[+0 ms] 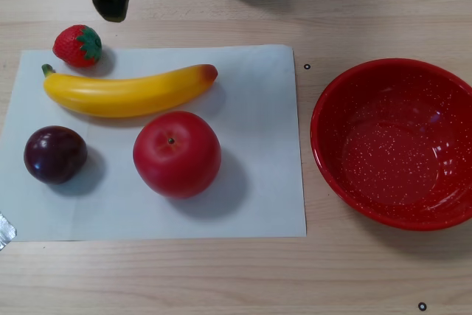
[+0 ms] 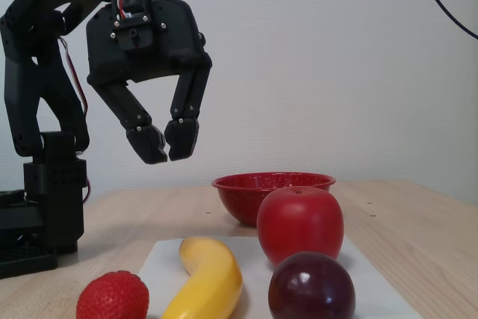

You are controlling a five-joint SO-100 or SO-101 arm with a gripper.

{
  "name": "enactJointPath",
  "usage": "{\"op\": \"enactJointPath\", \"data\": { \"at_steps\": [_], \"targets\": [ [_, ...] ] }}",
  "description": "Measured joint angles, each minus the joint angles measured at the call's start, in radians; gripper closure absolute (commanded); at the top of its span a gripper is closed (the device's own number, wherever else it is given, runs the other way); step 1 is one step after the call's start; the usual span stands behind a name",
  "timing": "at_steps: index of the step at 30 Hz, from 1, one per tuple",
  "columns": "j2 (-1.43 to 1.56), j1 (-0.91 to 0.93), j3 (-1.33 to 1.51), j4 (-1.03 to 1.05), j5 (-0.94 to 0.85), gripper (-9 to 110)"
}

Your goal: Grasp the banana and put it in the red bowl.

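Note:
The banana is yellow with an orange-red tip and a green stem. It lies on a white paper sheet, with its tip pointing right in the other view. It also shows in the fixed view. The red bowl stands empty on the wooden table right of the sheet; in the fixed view the bowl is behind the fruit. My black gripper hangs high above the table, fingertips nearly touching, holding nothing. In the other view the gripper is at the top left edge, beyond the strawberry.
A strawberry, a dark plum and a red apple lie on the sheet around the banana. The arm's base stands at the left in the fixed view. Small black marks dot the table.

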Motion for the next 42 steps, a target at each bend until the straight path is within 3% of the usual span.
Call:
{"op": "enactJointPath", "data": {
  "at_steps": [11, 20, 32, 42],
  "targets": [
    [-0.16, -0.034, 0.0, -0.002, 0.012, 101],
    [-0.235, -0.037, 0.002, -0.12, 0.021, 99],
    [-0.302, -0.021, 0.017, -0.252, 0.02, 63],
    [-0.374, -0.008, 0.038, -0.328, 0.038, 48]
  ]
}}
